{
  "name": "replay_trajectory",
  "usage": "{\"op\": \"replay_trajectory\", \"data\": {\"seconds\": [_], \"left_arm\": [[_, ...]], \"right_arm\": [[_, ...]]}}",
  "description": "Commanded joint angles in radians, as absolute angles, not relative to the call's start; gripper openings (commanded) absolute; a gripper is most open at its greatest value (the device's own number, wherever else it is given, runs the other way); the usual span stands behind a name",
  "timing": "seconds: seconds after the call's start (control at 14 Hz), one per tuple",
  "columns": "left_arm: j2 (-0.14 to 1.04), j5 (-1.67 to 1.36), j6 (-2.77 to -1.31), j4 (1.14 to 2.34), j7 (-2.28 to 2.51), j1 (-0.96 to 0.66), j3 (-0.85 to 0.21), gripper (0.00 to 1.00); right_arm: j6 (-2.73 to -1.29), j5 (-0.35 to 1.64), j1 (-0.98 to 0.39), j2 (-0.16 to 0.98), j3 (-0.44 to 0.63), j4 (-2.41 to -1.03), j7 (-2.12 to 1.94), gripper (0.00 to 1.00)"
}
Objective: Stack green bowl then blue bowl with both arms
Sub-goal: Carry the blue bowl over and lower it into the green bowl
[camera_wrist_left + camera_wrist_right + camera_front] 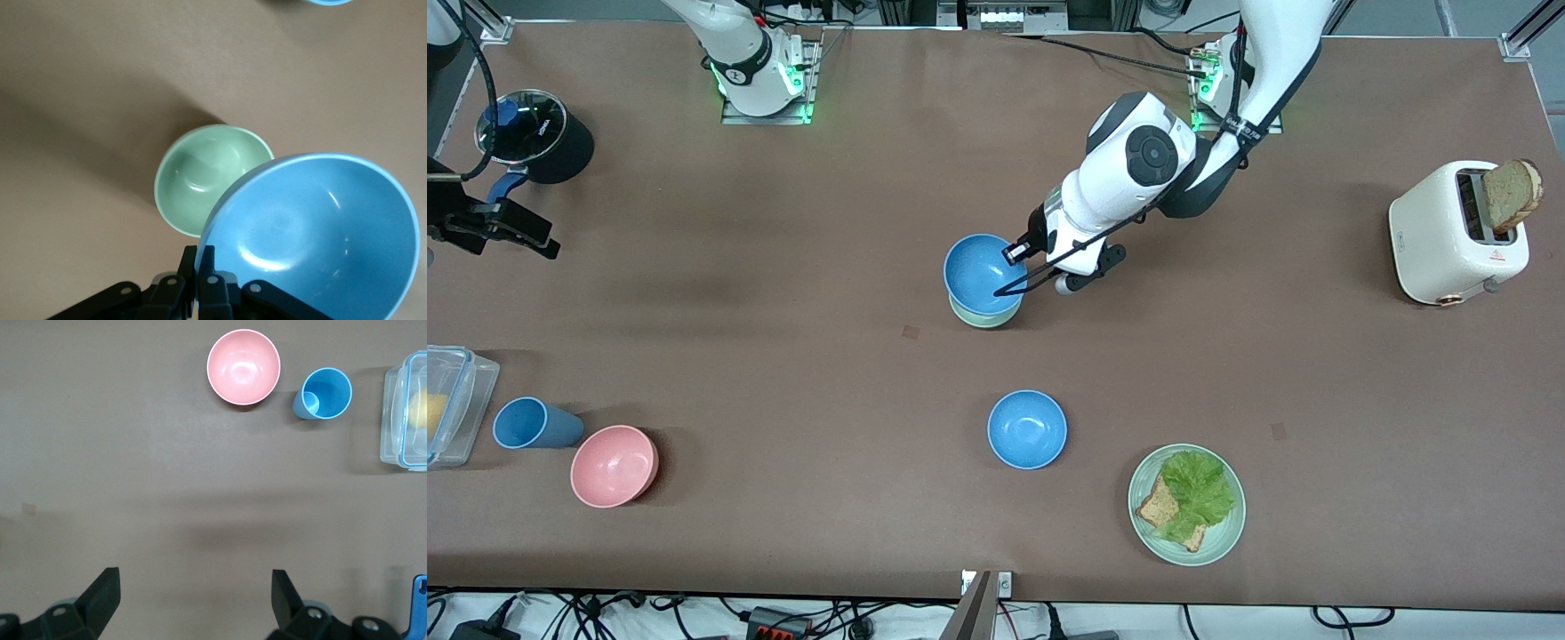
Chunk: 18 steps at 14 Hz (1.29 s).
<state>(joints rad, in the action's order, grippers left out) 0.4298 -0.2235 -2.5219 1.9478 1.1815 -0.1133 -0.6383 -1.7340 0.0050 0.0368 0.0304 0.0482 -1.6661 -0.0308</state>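
Left gripper (1021,256) is pinching the rigid, light, likely slippery blue bowl (980,272) by its rim above the green bowl (985,313), frame centre. Right gripper (489,222) is waiting, jaws spread.

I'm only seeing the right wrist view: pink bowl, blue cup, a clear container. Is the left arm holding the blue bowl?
Observer: Yes, the left claw grips the blue bowl by its rim.
Operator: Where's the green bowl?
Observer: The green bowl sits on the table under it, partly covered. The two are not nested yet.
Operator: Any other blue bowl around?
Observer: A second blue bowl sits nearer the front camera than the green one.
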Motion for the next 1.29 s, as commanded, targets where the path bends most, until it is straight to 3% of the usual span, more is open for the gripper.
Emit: {"op": "replay_trajectory", "data": {"seconds": [0.0, 1.21], "left_arm": [[0.454, -0.148, -2.543, 1.953, 1.235, -0.133, -0.626, 0.00], [0.575, -0.029, -2.565, 1.901, 1.284, -0.186, -0.586, 0.02]], "right_arm": [[-1.729, -0.008, 0.038, 0.006, 0.038, -1.689, -0.026, 1.00], [-1.736, -0.008, 0.035, 0.008, 0.040, -1.692, -0.026, 1.00]]}}
